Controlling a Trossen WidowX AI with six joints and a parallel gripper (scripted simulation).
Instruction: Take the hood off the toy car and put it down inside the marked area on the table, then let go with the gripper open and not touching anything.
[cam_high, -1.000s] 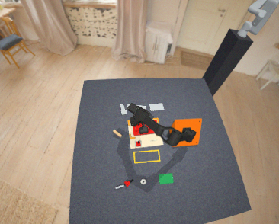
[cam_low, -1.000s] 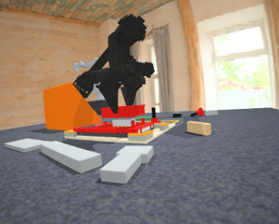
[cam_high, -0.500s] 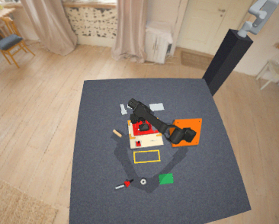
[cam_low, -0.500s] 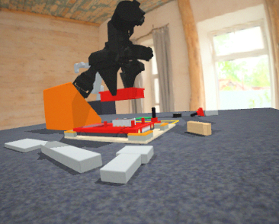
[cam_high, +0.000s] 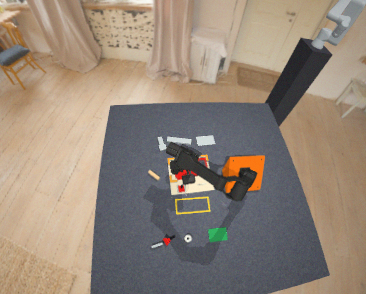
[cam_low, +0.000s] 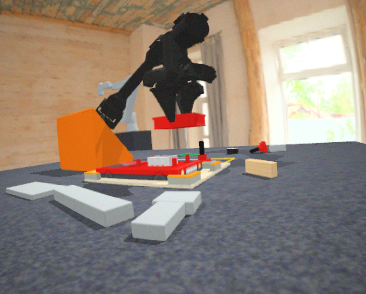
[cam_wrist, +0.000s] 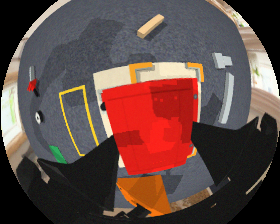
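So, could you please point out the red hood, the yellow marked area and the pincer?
Red hood (cam_low: 179, 121), exterior view, middle of its side face.
Yellow marked area (cam_high: 192, 205), top view, centre of the outlined rectangle.
Pincer (cam_low: 179, 109), exterior view, midway between its fingertips.

Bare mat separates toy car (cam_high: 189, 175) and marked area (cam_high: 192, 205).

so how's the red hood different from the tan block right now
The red hood is clamped in the gripper and hangs in the air above the toy car; the tan block lies on the table, touched by nothing. The red hood is wide and flat, the tan block a short bar. The hood is bright red, the block pale wood-coloured. Both are boxy, straight-edged pieces.
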